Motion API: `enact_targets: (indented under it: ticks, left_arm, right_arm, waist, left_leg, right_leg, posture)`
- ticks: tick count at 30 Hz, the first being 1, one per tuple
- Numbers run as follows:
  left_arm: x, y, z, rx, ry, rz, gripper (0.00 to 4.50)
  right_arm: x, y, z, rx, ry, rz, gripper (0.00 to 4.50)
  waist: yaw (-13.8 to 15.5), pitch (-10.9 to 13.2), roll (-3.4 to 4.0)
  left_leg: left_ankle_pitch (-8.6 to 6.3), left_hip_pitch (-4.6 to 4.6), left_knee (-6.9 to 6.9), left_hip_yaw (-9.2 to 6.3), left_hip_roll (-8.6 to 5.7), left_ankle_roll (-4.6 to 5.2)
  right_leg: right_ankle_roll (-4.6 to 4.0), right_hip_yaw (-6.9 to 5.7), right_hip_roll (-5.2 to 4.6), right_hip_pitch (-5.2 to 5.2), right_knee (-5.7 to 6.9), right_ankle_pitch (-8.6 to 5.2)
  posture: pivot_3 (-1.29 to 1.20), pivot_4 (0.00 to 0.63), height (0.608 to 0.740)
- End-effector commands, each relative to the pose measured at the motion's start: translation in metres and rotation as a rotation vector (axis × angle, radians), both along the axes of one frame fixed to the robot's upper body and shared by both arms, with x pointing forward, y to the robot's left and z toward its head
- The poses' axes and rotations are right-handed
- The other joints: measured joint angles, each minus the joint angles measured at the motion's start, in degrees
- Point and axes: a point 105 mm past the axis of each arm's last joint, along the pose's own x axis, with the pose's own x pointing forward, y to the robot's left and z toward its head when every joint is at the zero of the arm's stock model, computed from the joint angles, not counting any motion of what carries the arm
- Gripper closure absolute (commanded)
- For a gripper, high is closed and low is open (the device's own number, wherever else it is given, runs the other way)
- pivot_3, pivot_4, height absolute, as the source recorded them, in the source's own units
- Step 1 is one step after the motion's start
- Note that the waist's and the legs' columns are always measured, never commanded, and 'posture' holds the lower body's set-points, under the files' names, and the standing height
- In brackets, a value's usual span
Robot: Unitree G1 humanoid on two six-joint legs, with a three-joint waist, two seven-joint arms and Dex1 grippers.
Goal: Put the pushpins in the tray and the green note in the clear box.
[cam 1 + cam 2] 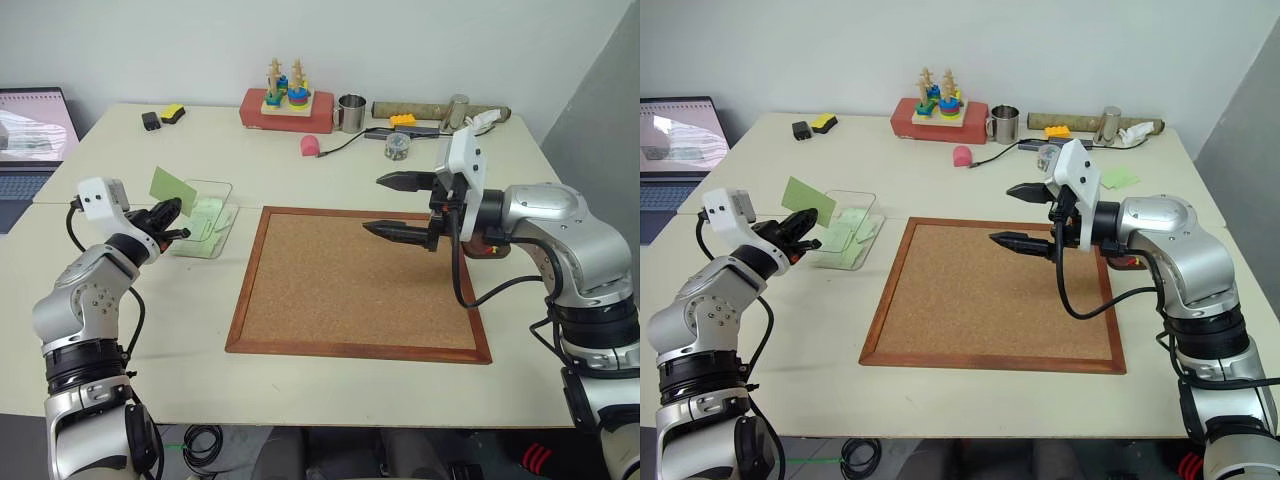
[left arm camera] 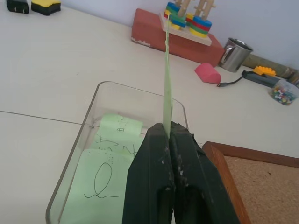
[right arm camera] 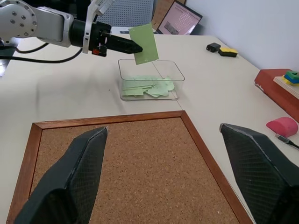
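Note:
My left gripper (image 1: 175,216) is shut on the green note (image 1: 172,187), a pale green slip that stands up from the fingers over the near left end of the clear box (image 1: 215,183). In the left wrist view the green note (image 2: 167,79) shows edge-on above the box rim (image 2: 117,85), and several written green slips lie inside. My right gripper (image 1: 373,204) hangs open and empty over the far right part of the corkboard (image 1: 350,290), pointing toward the box. Pushpins show in a small jar at the back; the tray is hidden or out of view.
A laptop (image 1: 35,135) stands at the far left. Along the back edge are a red block with ring stackers (image 1: 287,108), a metal cup (image 1: 351,112), a pink lump (image 1: 310,145) and a small jar of pins (image 1: 397,146). A loose green slip (image 1: 1118,177) lies behind my right arm.

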Motion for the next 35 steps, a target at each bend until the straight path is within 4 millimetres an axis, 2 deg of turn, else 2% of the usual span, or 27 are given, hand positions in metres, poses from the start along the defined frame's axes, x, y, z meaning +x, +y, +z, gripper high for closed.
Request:
enact_targets:
  ticks: [1,3,10,15,19,22,25,29,32,35]
  left_arm:
    - [0.0,-0.003,0.012,0.062,-0.02,-0.032,3.77]
    - [-0.002,-0.002,0.013,0.085,-0.016,-0.031,3.27]
    - [-0.006,0.001,0.021,0.137,-0.028,-0.025,1.97]
    - [-0.017,-0.007,0.028,0.287,-0.017,-0.097,1.07]
    - [-0.039,-0.026,0.03,0.491,0.017,-0.3,1.07]
    - [-0.067,-0.036,0.037,0.669,0.028,-0.49,1.07]
    - [-0.08,-0.025,0.034,0.825,0.114,-0.582,1.07]
    - [-0.091,-0.016,0.029,0.895,0.188,-0.659,1.07]
    - [-0.096,-0.01,0.029,0.916,0.213,-0.678,1.07]
    - [-0.099,-0.003,0.027,0.933,0.232,-0.674,1.07]
  right_arm:
    - [-0.006,0.001,0.011,0.004,-0.036,0.027,0.45]
    - [-0.006,0.001,0.01,0.004,-0.033,0.028,0.45]
    - [-0.004,0.0,0.01,0.01,-0.038,0.014,0.45]
    - [-0.003,-0.01,0.014,0.008,-0.052,-0.019,0.45]
    - [-0.007,-0.03,0.013,-0.029,-0.069,-0.06,0.45]
    - [-0.015,-0.062,0.004,-0.091,-0.066,-0.122,0.45]
    - [-0.025,-0.108,-0.015,-0.23,-0.031,-0.208,0.45]
    - [-0.042,-0.154,-0.031,-0.401,0.02,-0.245,0.45]
    - [-0.047,-0.174,-0.034,-0.439,0.058,-0.279,0.45]
    - [-0.049,-0.182,-0.036,-0.466,0.065,-0.291,0.45]
  waist:
    - [-0.08,0.0,0.0]
    - [-0.09,0.0,0.0]
    - [-0.11,0.0,0.0]
    - [-0.12,0.01,-0.01]
    - [-0.14,0.01,-0.01]
    - [-0.07,0.06,-0.08]
    - [0.24,0.11,-0.04]
    - [0.06,0.21,0.13]
    - [-0.39,0.23,0.16]
    - [-1.09,0.23,0.17]
  left_leg:
    - [0.0,0.0,0.0,0.0,0.0,0.0]
    - [0.0,0.0,-0.01,0.0,0.0,0.0]
    - [0.0,0.0,-0.02,0.0,0.01,0.0]
    - [0.0,0.0,-0.02,0.01,0.01,0.0]
    - [-0.01,-0.01,-0.06,0.04,0.02,-0.02]
    - [-0.02,-0.03,-0.1,0.04,0.04,-0.03]
    - [-0.04,-0.03,-0.18,0.07,0.05,-0.04]
    - [-0.05,0.02,-0.18,0.29,0.0,-0.02]
    - [-0.04,0.15,-0.17,0.38,0.11,-0.02]
    - [-0.04,0.19,-0.16,0.4,0.22,-0.01]
  right_leg:
    - [0.0,0.0,0.0,-0.01,0.01,0.0]
    - [-0.01,0.0,0.0,-0.01,0.01,0.01]
    - [-0.02,0.0,0.0,-0.02,0.01,0.02]
    - [-0.03,0.0,0.0,-0.02,0.02,0.02]
    - [-0.03,0.02,-0.01,-0.03,-0.01,0.02]
    - [-0.04,0.01,0.01,-0.07,-0.07,0.01]
    - [-0.07,0.02,-0.08,-0.06,-0.09,-0.03]
    - [-0.17,0.06,-0.07,-0.05,-0.13,-0.21]
    - [0.04,0.1,-0.01,-0.03,-0.04,-0.36]
    - [0.01,0.15,0.11,-0.06,0.06,-0.34]
  posture:
    - [0.0,0.15,0.74]
    - [0.0,0.15,0.74]
    - [0.0,0.15,0.74]
    - [0.0,0.15,0.74]
    - [0.0,0.15,0.74]
    - [0.0,0.15,0.74]
    - [0.0,0.15,0.74]
    - [0.0,0.15,0.74]
    - [0.0,0.15,0.74]
    - [0.0,0.15,0.74]
